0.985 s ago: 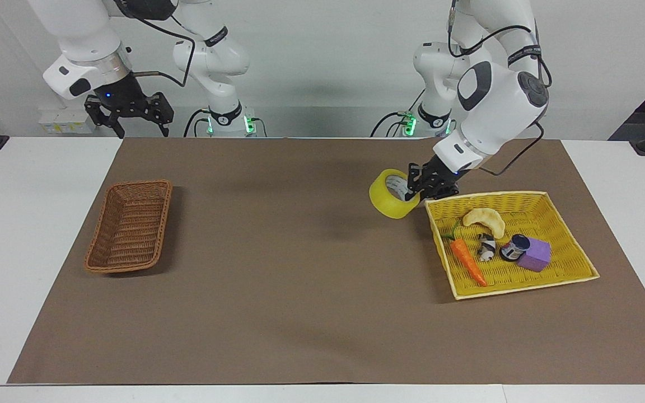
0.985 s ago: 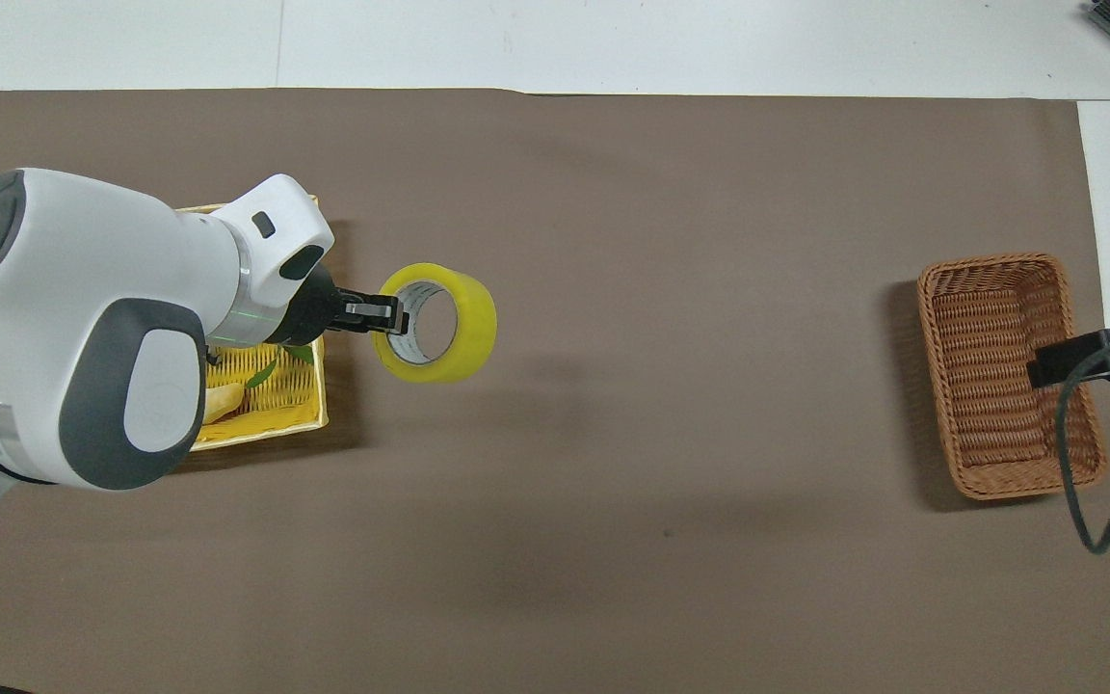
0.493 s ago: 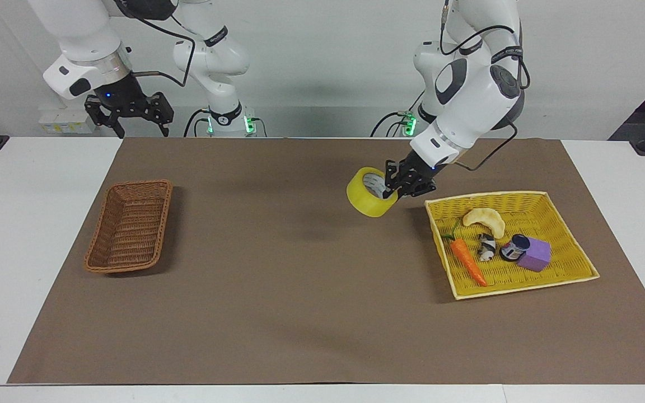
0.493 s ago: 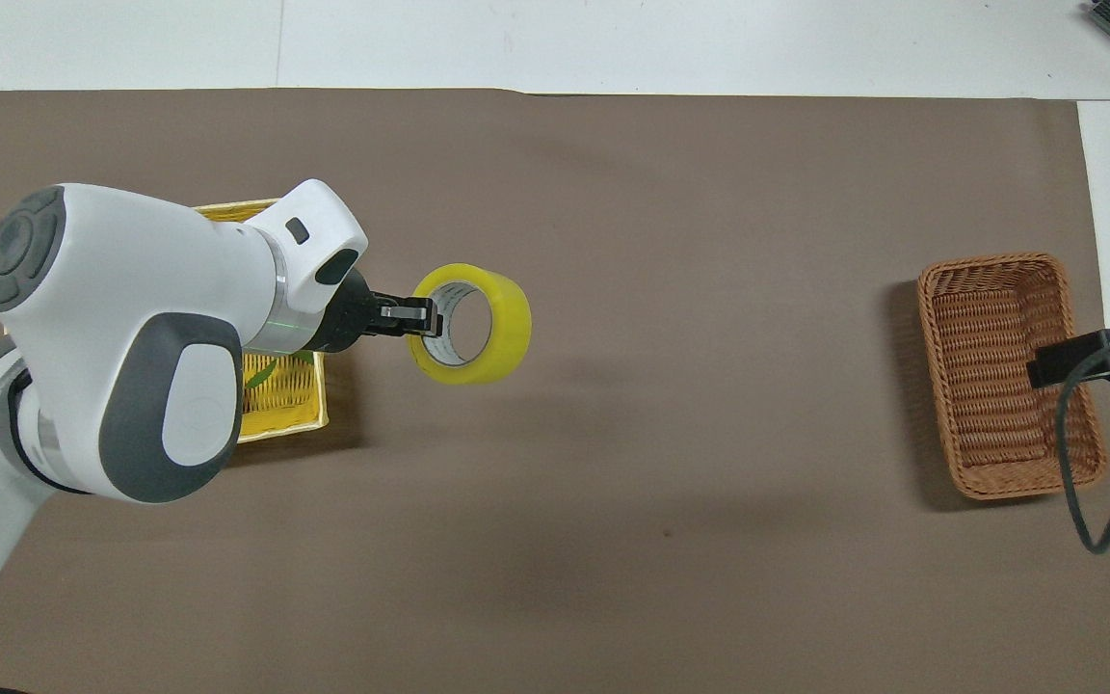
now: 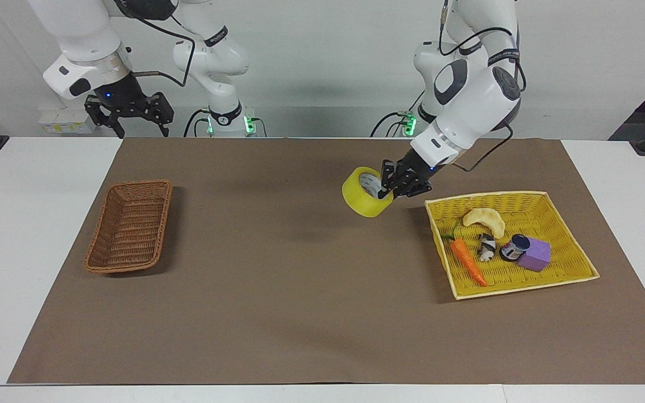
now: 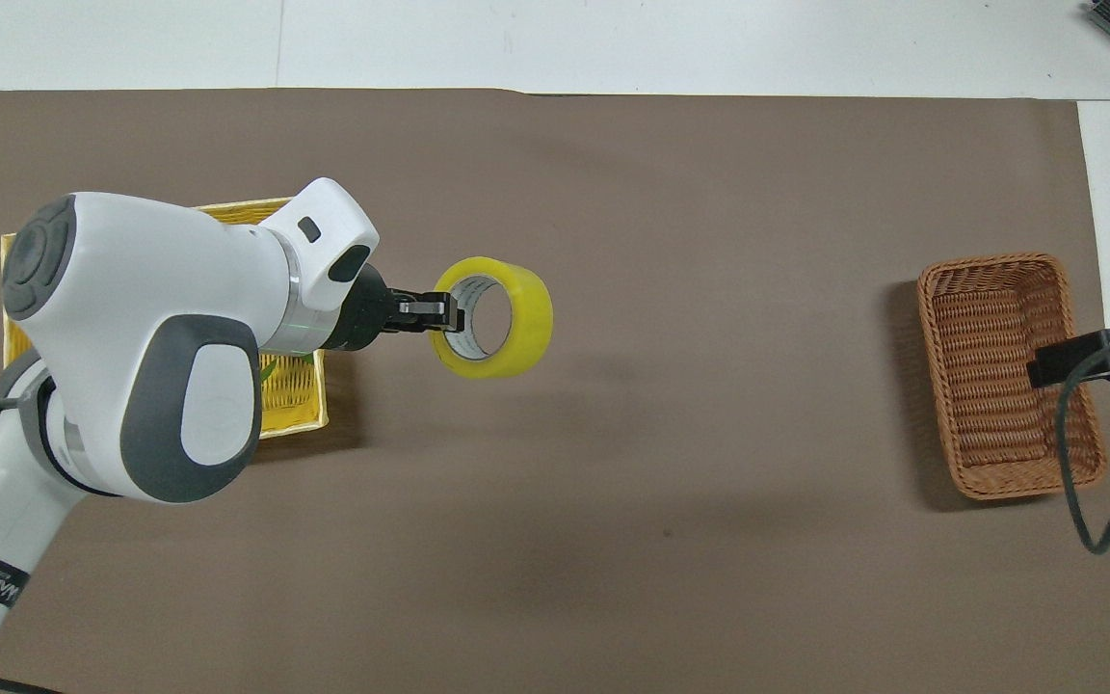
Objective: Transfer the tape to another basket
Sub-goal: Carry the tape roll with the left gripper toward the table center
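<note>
Left gripper point(image 5: 385, 187) clamps tape point(image 5: 363, 192) by its rim, mid-frame, above the brown mat point(image 5: 300, 313). Basket point(image 5: 130, 226) sits frame-left. Right gripper point(image 5: 129, 120) waits upper left, fingers spread.

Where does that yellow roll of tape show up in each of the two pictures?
Facing view: the tape is right of the middle, up in the air, held by the left gripper, beside the yellow tray.
Overhead view: the tape is left of the middle.
Shared landmark: the brown basket, at the right arm's end.
</note>
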You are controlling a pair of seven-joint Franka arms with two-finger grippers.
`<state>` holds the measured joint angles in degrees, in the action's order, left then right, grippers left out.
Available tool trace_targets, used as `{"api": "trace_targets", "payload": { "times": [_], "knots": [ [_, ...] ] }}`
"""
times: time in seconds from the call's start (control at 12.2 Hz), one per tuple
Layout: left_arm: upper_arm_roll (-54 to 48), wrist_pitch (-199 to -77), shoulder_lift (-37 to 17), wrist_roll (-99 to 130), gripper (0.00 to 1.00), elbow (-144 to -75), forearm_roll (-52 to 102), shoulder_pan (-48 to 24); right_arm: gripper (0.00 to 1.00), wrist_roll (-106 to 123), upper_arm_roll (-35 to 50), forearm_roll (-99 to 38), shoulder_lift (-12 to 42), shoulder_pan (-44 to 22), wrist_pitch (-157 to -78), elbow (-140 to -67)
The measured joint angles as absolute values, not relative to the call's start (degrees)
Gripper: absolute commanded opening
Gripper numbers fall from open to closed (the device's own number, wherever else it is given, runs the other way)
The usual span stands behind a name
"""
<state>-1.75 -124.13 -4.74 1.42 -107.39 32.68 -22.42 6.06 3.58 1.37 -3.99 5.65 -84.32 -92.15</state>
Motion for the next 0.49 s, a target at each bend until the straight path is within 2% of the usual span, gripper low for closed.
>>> {"api": "trace_targets", "payload": {
  "times": [0.49],
  "knots": [
    [-1.8, -125.2, -4.8, 1.4, 0.0, -107.8, 34.4, -22.9, 1.0, 6.1, 3.6, 1.4, -4.0, 5.6, -84.3, -92.2]
  ]
}}
